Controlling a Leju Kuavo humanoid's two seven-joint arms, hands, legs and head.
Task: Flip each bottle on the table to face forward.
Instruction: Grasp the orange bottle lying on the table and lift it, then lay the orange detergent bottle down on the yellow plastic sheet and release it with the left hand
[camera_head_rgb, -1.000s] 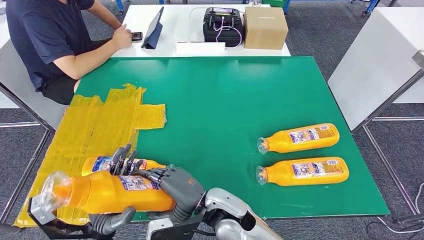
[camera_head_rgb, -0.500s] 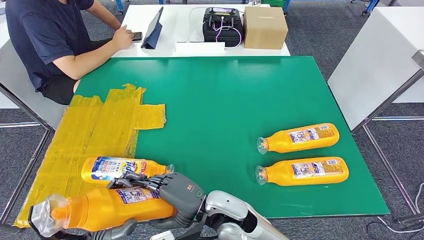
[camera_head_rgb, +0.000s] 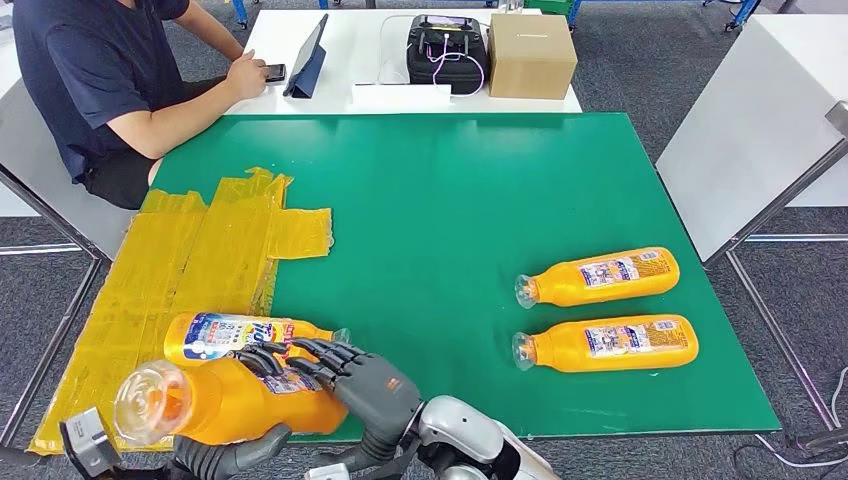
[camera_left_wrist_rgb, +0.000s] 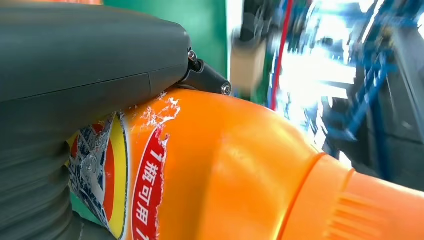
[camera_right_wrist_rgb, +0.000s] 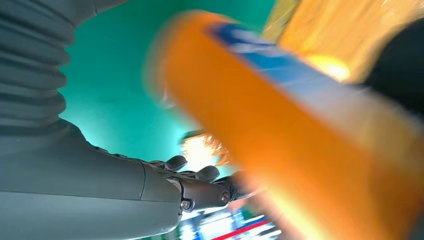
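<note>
Working from the left side of the bench (camera_head_rgb: 450, 180), note the yellow taped patch (camera_head_rgb: 190, 260) and, at its near end, the lying bottle (camera_head_rgb: 235, 334) with its blue-and-white label up. Just in front of that bottle, you have the held bottle (camera_head_rgb: 225, 400) lifted at the near left corner, cap end toward the camera. Your left hand (camera_head_rgb: 215, 458) cups it from beneath, and your right hand (camera_head_rgb: 350, 385) is opening over its label from above; the left wrist view confirms a thumb pressed against the orange shoulder (camera_left_wrist_rgb: 230, 165). Judged from this pose, the step in hand is rotating the held bottle about its long axis before laying it down. Keep the left grip firm, since the smooth plastic will likely slip if that hand loosens during the roll. Turn it slowly until the label faces forward, then lower it beside the lying bottle without knocking that one. Farther right, two more bottles, the far bottle (camera_head_rgb: 600, 276) and the near bottle (camera_head_rgb: 610, 343), lie well apart from your hands, caps pointing left; these look untouched.
</note>
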